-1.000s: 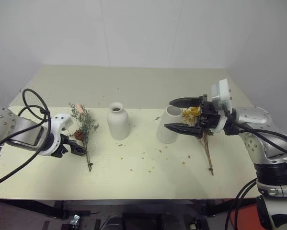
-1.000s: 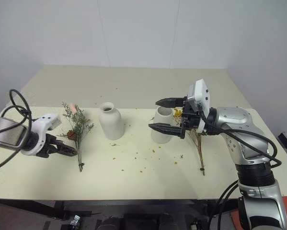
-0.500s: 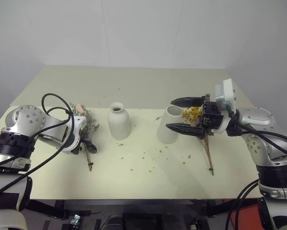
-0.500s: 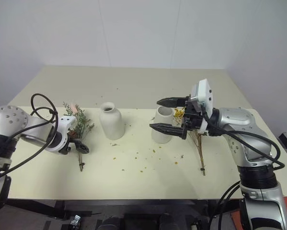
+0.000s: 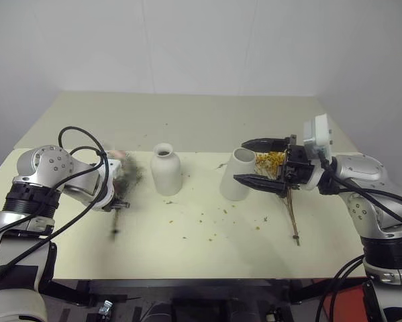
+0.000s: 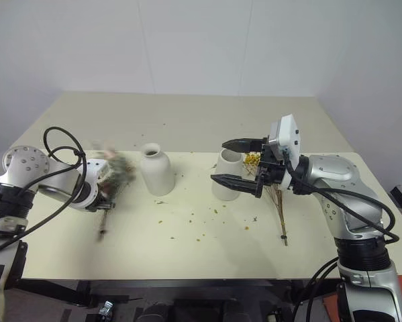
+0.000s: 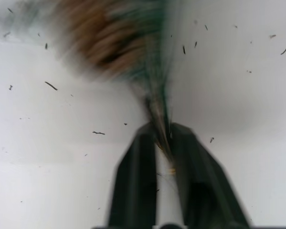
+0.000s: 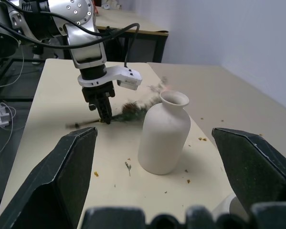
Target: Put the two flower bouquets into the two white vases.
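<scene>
My left gripper (image 5: 117, 203) is shut on the stems of the grey-green bouquet (image 5: 127, 172), whose blurred head points toward the back of the table, left of the bottle-shaped white vase (image 5: 166, 171). In the left wrist view the two black fingers (image 7: 138, 167) pinch the thin stems, and the brown and green head (image 7: 109, 43) is smeared. The cylinder vase (image 5: 237, 176) stands to the right of the bottle vase. My right gripper (image 5: 239, 161) hangs open and level beside the cylinder's mouth, holding nothing. The golden-yellow bouquet (image 5: 272, 159) lies on the table under that hand, its stems (image 5: 292, 218) running toward the front edge.
Yellow crumbs (image 5: 204, 218) are scattered over the cream table (image 5: 187, 121) in front of the vases. A white wall rises behind the table. Across the table, the right wrist view shows the bottle vase (image 8: 163, 133) and my left gripper (image 8: 104, 116).
My left gripper has come down over the grey-green bouquet's stems and shut on them. The bouquet now shows blurred and shifted. The right arm has kept still.
</scene>
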Controlling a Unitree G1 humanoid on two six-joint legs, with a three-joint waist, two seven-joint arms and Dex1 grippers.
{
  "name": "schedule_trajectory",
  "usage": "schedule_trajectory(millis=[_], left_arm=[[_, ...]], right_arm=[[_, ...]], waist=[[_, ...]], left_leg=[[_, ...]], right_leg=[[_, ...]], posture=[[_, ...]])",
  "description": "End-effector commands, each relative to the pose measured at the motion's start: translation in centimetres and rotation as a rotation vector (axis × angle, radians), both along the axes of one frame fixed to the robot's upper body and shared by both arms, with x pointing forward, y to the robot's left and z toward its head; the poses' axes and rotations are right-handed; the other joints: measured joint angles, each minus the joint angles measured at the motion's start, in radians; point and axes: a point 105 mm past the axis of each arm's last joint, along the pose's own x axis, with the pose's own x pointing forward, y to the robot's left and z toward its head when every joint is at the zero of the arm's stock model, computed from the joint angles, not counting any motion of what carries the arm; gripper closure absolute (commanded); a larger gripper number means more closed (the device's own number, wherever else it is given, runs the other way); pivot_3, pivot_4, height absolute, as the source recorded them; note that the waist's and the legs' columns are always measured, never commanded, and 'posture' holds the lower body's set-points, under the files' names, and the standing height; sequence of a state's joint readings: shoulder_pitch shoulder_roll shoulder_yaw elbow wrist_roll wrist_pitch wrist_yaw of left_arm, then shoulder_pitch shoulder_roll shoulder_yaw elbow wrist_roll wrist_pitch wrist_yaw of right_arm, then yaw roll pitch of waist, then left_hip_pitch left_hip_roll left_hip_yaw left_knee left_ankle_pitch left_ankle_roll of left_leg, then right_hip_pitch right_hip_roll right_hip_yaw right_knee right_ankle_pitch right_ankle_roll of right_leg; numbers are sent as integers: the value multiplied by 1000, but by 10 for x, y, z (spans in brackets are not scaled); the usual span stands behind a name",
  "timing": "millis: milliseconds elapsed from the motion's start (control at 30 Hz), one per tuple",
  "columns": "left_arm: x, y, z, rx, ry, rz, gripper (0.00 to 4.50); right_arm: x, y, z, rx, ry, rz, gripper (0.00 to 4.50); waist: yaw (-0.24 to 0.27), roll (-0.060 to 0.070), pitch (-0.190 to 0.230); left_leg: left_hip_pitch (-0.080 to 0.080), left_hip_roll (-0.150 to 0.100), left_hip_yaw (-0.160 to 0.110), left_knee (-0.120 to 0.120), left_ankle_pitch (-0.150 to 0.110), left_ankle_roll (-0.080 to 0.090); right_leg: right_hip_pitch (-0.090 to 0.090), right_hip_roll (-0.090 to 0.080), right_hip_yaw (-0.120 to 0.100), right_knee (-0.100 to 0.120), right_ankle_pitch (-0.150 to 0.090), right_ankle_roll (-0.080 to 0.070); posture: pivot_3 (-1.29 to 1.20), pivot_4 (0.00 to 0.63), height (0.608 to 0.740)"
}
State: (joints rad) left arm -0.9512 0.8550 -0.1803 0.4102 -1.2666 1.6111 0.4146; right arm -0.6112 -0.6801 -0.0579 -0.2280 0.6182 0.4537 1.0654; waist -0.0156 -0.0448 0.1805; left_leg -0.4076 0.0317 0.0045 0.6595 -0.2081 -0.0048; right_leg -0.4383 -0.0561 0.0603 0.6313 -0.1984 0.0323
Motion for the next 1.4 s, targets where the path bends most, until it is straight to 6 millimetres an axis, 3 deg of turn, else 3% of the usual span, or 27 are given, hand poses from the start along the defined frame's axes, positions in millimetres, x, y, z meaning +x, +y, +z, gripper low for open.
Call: schedule_trajectory(millis=[33, 200, 300, 433, 600, 867, 1100, 1400], left_arm=[[6, -1, 18, -13, -74, -4, 4460], [14, 3, 39, -23, -224, 45, 4460], [26, 12, 67, -5, -472, 133, 4460], [32, 9, 111, 27, -851, 105, 4460], [27, -11, 164, -175, -1191, -38, 4460], [9, -44, 212, -513, -1391, -342, 4460], [0, -74, 212, -640, -1399, -572, 4460], [9, -81, 188, -563, -1282, -669, 4460]], right_arm=[[-6, -4, 13, 26, -49, -4, 0], [-7, -4, 12, 31, -43, -6, 0], [-7, -5, 12, 33, -41, -8, 0], [-7, -4, 12, 42, -42, -14, 0], [-4, -2, 12, 55, -40, -25, 0], [7, 7, 18, 98, -37, -57, 0], [8, 18, 15, 106, -29, -46, 0], [5, 21, 18, 120, -41, -49, 0]], waist=[[0, 0, 0], [1, 0, 0], [-2, 0, 0], [-1, 0, 0], [6, 0, 0], [1, 0, 0], [-1, 0, 0], [-3, 0, 0]], left_leg=[[0, 0, 0, 0, 0, 0], [0, 0, 0, 0, 0, 0], [0, 0, 0, 0, 0, 0], [0, 0, 0, 0, 0, -1], [-1, -1, 0, 0, 0, -1], [-1, -1, 0, 0, 0, 0], [-1, 0, 0, 1, 0, 0], [-1, 0, 0, 1, 0, 0]], right_leg=[[0, 0, 0, 0, 0, 0], [0, 0, 0, 0, 0, 0], [0, -1, 0, 0, 0, 0], [0, -1, 0, 0, 1, 0], [1, -1, 0, -1, 1, 0], [1, -1, 0, -1, 1, 1], [1, -1, 0, -2, 1, 1], [1, 0, 0, -2, 1, 1]], posture=[[0, 150, 740], [0, 150, 740], [0, 150, 740], [0, 150, 740], [0, 150, 740], [0, 150, 740], [0, 150, 740], [0, 150, 740]])
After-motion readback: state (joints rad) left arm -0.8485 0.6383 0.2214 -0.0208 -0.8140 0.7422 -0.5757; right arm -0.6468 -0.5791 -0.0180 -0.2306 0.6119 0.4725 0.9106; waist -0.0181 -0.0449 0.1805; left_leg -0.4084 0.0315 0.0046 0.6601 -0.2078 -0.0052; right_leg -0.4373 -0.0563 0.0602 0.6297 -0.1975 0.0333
